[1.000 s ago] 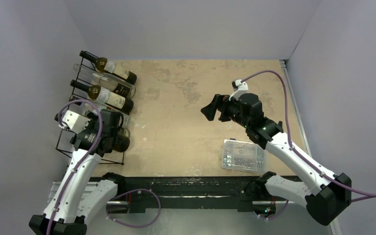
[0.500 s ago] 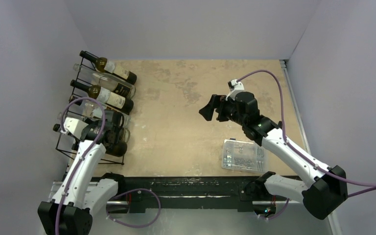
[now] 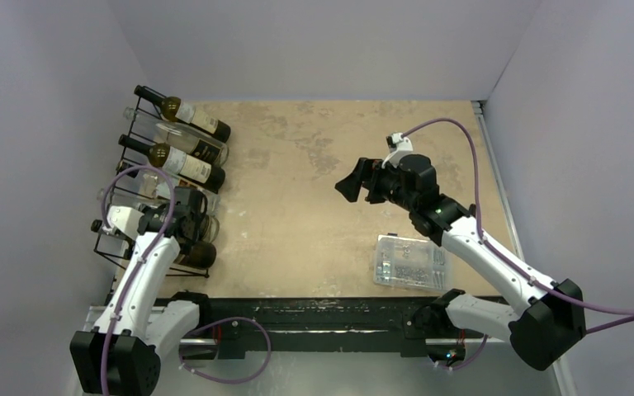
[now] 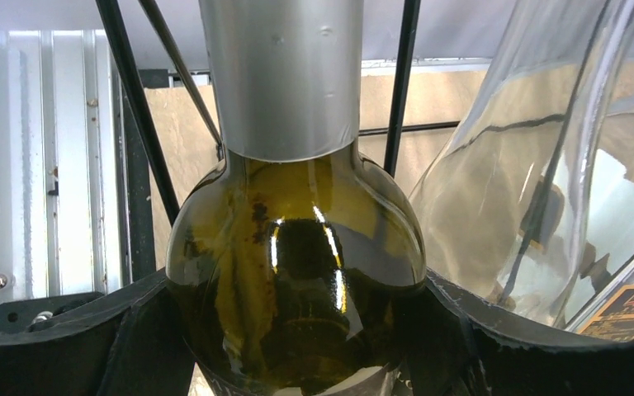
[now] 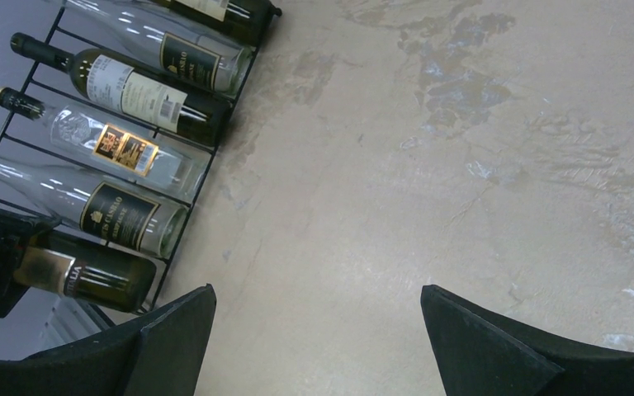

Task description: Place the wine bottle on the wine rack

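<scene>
The dark green wine bottle (image 3: pixel 201 252) lies in the nearest cell of the black wire wine rack (image 3: pixel 107 247), its capped neck poking out on the left. My left gripper (image 3: pixel 183 227) is shut on the bottle's shoulder. In the left wrist view the fingers (image 4: pixel 132 330) flank the green glass (image 4: pixel 297 272) below the silver foil neck, with rack wires (image 4: pixel 136 107) behind. My right gripper (image 3: pixel 351 186) is open and empty above the table's middle. The right wrist view shows its gripper (image 5: pixel 315 290) over bare table, with the rack (image 5: pixel 206 177) and the bottle (image 5: pixel 91 276) at left.
Several other bottles, dark and clear, lie in the rack's farther cells (image 3: pixel 183 162). A clear bottle (image 4: pixel 528 165) lies right beside the held one. A clear plastic box of small parts (image 3: pixel 411 261) sits near the right arm. Grey walls enclose the table.
My left wrist has moved down and slightly nearer, carrying the green bottle deeper into the rack's nearest cell. My right arm drifted slightly left, then held still.
</scene>
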You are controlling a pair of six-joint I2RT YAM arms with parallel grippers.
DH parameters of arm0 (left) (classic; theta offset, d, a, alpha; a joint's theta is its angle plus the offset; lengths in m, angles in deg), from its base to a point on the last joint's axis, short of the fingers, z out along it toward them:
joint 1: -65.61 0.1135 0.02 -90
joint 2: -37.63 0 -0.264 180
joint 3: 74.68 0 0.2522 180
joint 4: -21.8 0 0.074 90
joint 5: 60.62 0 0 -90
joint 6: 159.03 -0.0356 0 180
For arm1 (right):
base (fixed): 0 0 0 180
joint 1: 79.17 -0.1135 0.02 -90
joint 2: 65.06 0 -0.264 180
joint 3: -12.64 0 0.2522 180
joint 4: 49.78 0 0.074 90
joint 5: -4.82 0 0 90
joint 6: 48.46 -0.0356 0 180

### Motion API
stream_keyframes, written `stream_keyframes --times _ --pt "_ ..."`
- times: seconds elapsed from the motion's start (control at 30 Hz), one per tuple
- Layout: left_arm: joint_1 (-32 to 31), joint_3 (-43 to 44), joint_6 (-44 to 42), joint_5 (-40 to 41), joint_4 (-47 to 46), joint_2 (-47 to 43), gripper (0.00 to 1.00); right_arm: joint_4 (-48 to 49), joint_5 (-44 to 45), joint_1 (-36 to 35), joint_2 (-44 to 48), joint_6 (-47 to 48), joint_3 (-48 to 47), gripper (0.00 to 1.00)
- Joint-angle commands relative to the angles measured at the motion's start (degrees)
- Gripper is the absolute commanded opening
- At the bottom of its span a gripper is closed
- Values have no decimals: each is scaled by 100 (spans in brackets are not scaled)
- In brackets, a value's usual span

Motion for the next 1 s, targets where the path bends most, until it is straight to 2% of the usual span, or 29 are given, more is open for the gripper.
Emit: stream_keyframes --times 0.0,0.73,0.97 --pt "23 -21 411 57 -105 11 2 251 -204 50 115 -82 100 99" --pt "51 94 751 268 520 410 7 136 -198 174 493 -134 291 99" --pt "48 134 789 320 625 474 14 120 -220 189 513 -133 329 99"
